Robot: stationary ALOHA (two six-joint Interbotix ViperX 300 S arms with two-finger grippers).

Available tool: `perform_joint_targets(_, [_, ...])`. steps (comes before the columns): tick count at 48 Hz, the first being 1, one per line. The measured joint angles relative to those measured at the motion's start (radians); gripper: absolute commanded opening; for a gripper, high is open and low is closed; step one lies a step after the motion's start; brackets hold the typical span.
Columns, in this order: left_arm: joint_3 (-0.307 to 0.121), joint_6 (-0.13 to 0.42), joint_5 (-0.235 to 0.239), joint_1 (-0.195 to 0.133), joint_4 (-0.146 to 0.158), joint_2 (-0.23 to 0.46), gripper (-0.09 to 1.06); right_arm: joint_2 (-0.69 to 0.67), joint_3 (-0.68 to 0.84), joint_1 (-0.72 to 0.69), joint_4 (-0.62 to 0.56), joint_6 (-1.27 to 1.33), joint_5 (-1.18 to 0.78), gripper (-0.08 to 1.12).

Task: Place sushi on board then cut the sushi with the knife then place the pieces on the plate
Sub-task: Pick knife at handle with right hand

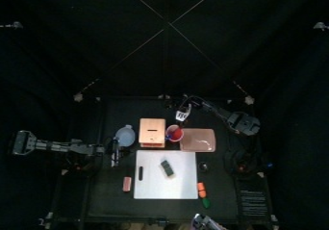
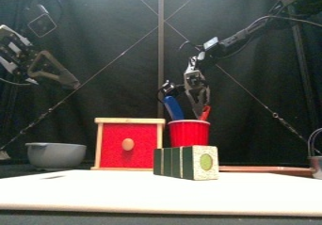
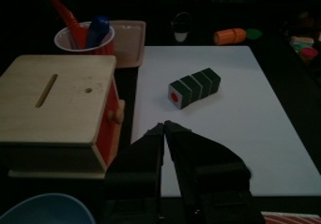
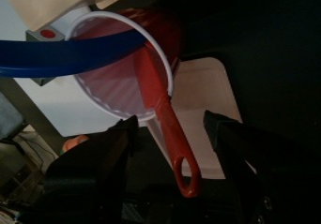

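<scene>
Sushi (image 1: 166,166) on board (image 1: 188,155) middle, near table (image 1: 110,205) middle. Right gripper (image 4: 172,123) over cup (image 2: 189,133), jaws apart astride red knife (image 4: 160,78) — skewed grip could tip cup, drag blue knife (image 2: 174,102). Left gripper (image 3: 164,131) seemingly closed, table's left edge.

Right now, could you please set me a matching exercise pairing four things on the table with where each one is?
Things:
1. sushi roll
2. red knife
3. bowl
4. pink tray

Places:
A. left of the wooden box
B. in the red cup, between the open jaws of the right gripper
C. on the white board
D. right of the red cup

Pairs: 1-C, 2-B, 3-A, 4-D.
</scene>
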Motion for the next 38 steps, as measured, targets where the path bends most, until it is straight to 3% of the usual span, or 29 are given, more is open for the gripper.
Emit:
perform_joint_targets(9, [0.005, 0.000, 0.000, 0.002, 0.000, 0.000, 0.52, 0.000, 0.009, 0.003, -0.002, -0.002, -0.002, 0.86])
perform_joint_targets(25, [0.008, 0.000, 0.000, 0.000, 0.000, 0.000, 0.52, 0.002, 0.026, 0.006, -0.003, 0.002, 0.002, 0.57])
perform_joint_targets(38, [0.008, -0.002, 0.000, 0.000, 0.000, 0.000, 0.52, 0.003, 0.023, 0.012, 0.002, 0.005, 0.003, 0.46])
